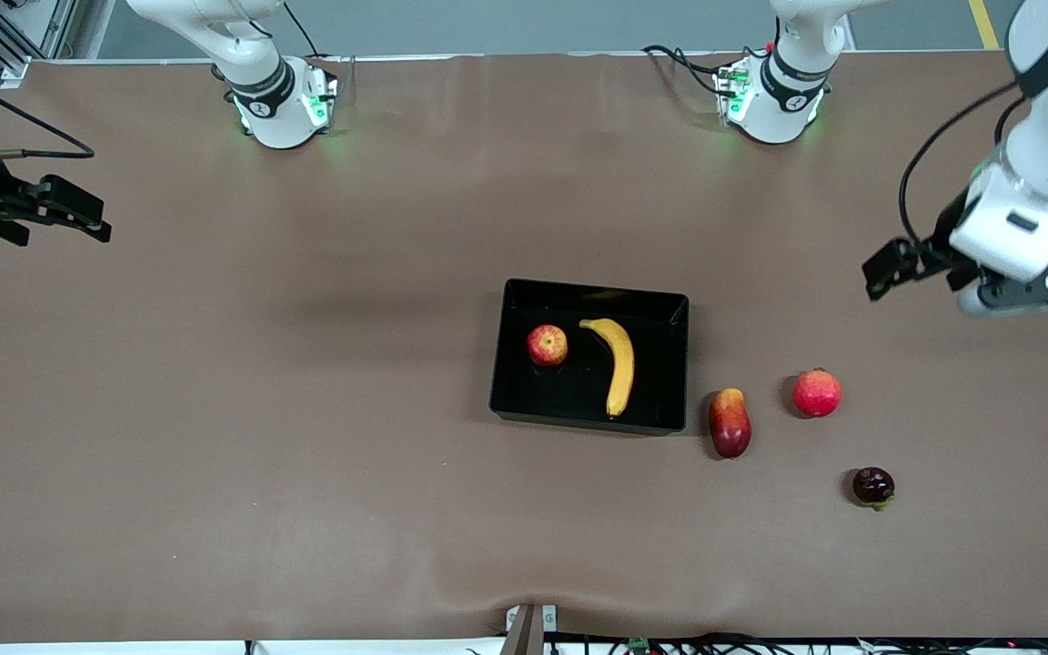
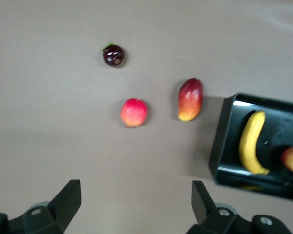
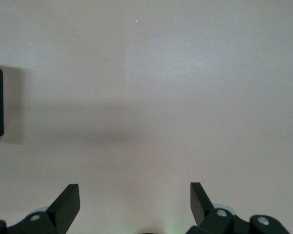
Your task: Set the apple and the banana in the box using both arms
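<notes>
Apple and banana are seen side by side in the box at frame centre, so the task is judged done, with left gripper still moving and right gripper parked, both empty at the edges, fingers wide.

Lay in the middle of the worktop: shallow glossy black box, rectangular, raised walls. Rested inside it, toward the right arm's end: small round red apple with yellow patches. Lay flat beside it, apart, toward the left arm's end: curved yellow banana, dark-tipped.
</notes>
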You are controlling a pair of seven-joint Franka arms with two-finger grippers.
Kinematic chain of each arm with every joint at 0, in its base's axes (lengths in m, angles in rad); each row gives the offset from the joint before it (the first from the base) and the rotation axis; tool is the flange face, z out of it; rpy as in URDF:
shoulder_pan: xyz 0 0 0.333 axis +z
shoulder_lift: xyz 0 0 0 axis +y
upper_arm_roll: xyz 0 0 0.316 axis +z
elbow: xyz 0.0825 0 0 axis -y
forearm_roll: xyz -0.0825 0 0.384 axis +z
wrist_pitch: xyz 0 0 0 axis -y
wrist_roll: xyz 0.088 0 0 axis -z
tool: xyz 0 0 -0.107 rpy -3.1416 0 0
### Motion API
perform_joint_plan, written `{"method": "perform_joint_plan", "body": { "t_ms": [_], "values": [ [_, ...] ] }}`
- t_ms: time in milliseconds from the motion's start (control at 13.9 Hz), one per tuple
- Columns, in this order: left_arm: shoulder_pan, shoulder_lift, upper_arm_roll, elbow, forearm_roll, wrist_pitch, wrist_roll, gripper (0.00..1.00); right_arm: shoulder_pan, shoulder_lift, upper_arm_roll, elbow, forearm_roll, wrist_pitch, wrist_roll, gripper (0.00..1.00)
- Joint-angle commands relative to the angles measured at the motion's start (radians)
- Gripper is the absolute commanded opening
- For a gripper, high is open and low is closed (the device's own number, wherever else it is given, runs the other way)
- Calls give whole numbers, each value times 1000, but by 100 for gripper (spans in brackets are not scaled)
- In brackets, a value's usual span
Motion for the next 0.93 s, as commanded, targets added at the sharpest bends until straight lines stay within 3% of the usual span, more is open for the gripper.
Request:
{"method": "perform_joint_plan", "body": {
  "t_ms": [0,143,861],
  "values": [
    [-152,-126,220,-134,-66,9,129,100,-2,-2,2,9,-14,-10,13,100],
    [-217,-147,272,-154,-74,4,125,100,-2,-2,2,9,-14,-8,13,100],
    [-205,-127,274,-36,-55,-148,126,100,-2,-2,2,8,-14,-10,13,100]
  ]
}}
